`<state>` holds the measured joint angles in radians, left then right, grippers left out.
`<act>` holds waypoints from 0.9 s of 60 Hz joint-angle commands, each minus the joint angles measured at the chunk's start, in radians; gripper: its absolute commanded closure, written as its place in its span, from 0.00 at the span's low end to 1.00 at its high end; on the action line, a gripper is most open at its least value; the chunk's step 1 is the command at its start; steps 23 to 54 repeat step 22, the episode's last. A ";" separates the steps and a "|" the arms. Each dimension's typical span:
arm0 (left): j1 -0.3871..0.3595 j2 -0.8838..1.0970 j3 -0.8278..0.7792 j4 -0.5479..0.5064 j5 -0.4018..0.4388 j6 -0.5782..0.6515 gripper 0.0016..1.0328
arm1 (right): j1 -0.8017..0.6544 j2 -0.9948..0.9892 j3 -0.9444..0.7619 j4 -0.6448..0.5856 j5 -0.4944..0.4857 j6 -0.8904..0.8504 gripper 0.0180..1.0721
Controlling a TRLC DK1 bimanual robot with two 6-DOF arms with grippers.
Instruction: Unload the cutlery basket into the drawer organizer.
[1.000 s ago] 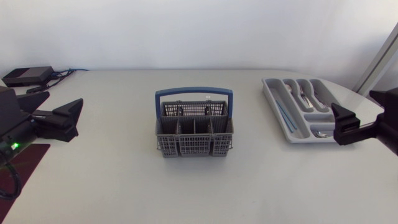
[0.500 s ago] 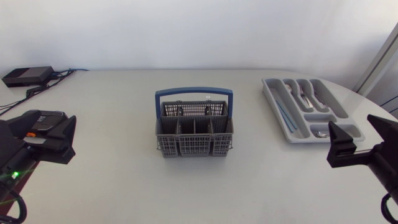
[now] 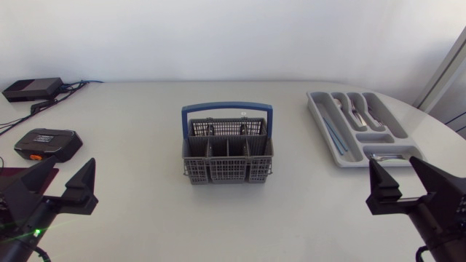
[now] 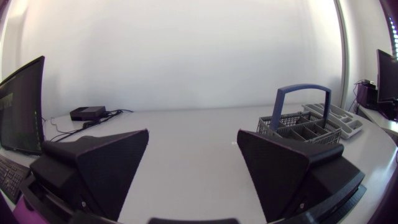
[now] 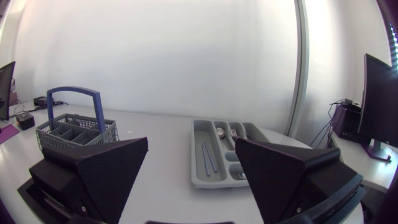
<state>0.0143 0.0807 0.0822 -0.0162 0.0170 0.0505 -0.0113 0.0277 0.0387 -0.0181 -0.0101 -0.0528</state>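
Spreading wide with nothing between its fingers, the left gripper (image 3: 58, 187) hangs well above the table's near left side, just in front of a small black box (image 3: 47, 144). The right gripper (image 3: 409, 188) is likewise splayed and empty, just before the near end of the drawer organizer (image 3: 320, 124). The organizer holds silver cutlery (image 3: 354, 109) and thin blue sticks (image 3: 331, 135). The cutlery basket (image 3: 227, 149) stands mid-table, blue handle upright, well apart from both grippers.

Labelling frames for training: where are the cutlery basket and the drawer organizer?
cutlery basket (image 3: 227, 171), head view, on its front mesh wall.
drawer organizer (image 3: 321, 122), head view, on the rim facing the basket.
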 commanded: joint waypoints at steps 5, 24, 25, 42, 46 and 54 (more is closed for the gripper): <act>-0.014 -0.081 -0.082 0.016 -0.017 -0.051 0.04 | 0.011 -0.028 -0.039 0.018 0.010 0.053 0.04; -0.014 -0.081 -0.082 0.016 -0.017 -0.051 0.04 | 0.011 -0.028 -0.039 0.018 0.010 0.053 0.04; -0.014 -0.081 -0.082 0.016 -0.017 -0.051 0.04 | 0.011 -0.028 -0.039 0.018 0.010 0.053 0.04; -0.014 -0.081 -0.082 0.016 -0.017 -0.051 0.04 | 0.011 -0.028 -0.039 0.018 0.010 0.053 0.04; -0.014 -0.081 -0.082 0.016 -0.017 -0.051 0.04 | 0.011 -0.028 -0.039 0.018 0.010 0.053 0.04; -0.014 -0.081 -0.082 0.016 -0.017 -0.051 0.04 | 0.011 -0.028 -0.039 0.018 0.010 0.053 0.04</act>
